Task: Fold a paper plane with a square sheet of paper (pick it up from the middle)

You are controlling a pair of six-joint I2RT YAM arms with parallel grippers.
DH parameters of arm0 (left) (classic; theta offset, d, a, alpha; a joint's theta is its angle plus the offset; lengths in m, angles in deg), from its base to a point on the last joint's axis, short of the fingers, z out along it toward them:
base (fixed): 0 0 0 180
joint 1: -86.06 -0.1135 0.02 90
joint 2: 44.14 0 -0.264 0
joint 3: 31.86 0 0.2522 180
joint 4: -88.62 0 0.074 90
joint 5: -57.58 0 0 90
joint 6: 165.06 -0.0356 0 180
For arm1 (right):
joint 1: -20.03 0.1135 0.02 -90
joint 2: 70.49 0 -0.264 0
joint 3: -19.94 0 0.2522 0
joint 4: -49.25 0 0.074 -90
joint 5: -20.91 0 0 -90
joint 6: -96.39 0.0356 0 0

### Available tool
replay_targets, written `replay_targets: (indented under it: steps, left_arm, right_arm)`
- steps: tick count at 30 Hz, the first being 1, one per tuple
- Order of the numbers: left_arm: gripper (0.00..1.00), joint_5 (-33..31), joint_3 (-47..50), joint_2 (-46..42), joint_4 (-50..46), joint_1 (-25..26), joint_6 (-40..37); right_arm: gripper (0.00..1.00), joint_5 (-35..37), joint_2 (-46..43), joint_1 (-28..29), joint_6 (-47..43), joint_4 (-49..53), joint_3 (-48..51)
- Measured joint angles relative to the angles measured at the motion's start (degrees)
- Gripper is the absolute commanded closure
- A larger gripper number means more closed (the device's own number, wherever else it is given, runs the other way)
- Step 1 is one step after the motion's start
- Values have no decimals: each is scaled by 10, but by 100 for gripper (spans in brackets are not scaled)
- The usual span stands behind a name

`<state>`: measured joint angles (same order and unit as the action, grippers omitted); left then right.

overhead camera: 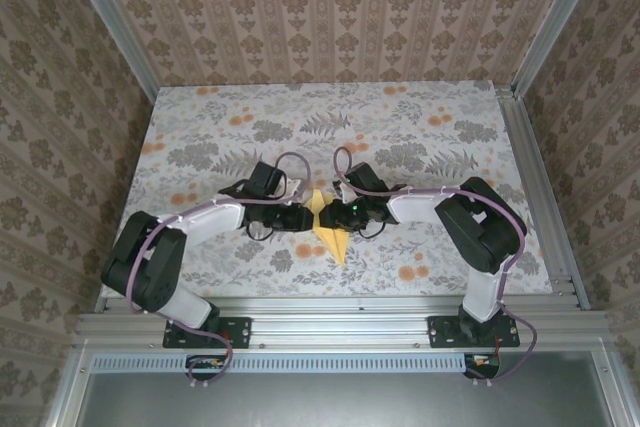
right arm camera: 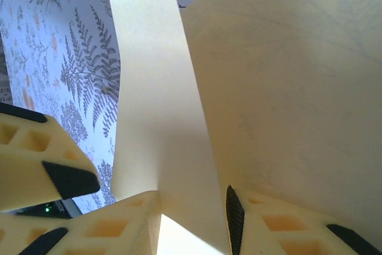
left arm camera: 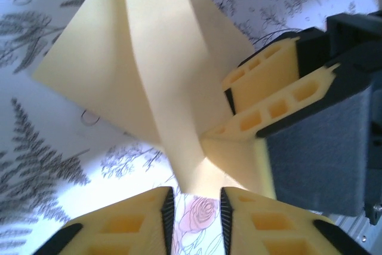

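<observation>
The pale-yellow sheet of paper, folded into a pointed paper plane [overhead camera: 331, 234], stands up off the flowered cloth between the two grippers, its tip toward the near edge. My right gripper [right arm camera: 194, 207] is closing on a lower fold of it; the wings [right arm camera: 286, 88] rise in front of the camera. In the left wrist view the right gripper's fingers [left arm camera: 268, 82] reach around the plane [left arm camera: 149, 70] from the right. My left gripper [left arm camera: 196, 198] is open, with only cloth showing in its gap and the paper's lower corner just beyond its tips. In the top view the left gripper [overhead camera: 303, 215] faces the right gripper [overhead camera: 342, 215].
The flowered cloth [overhead camera: 250, 127] covers the table. An aluminium rail [overhead camera: 340, 312] runs along the near edge by the arm bases. Patterned walls and metal posts [overhead camera: 530, 67] close in the back and sides. A finger of the left gripper [right arm camera: 36, 159] is close on the right gripper's left.
</observation>
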<state>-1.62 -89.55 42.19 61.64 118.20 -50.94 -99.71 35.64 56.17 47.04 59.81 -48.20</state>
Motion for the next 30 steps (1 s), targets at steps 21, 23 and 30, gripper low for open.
replay_targets:
  steps: [21,23,30]
  left_arm:
    - [34,-48,13,-113,-111,-23,-15]
    - [33,-51,13,-128,-123,-29,-16]
    - [27,-53,12,-156,-148,-49,-17]
  right_arm:
    - [96,33,-24,21,-65,44,1]
    - [97,59,-53,22,-79,73,1]
    - [99,181,-200,22,-125,184,0]
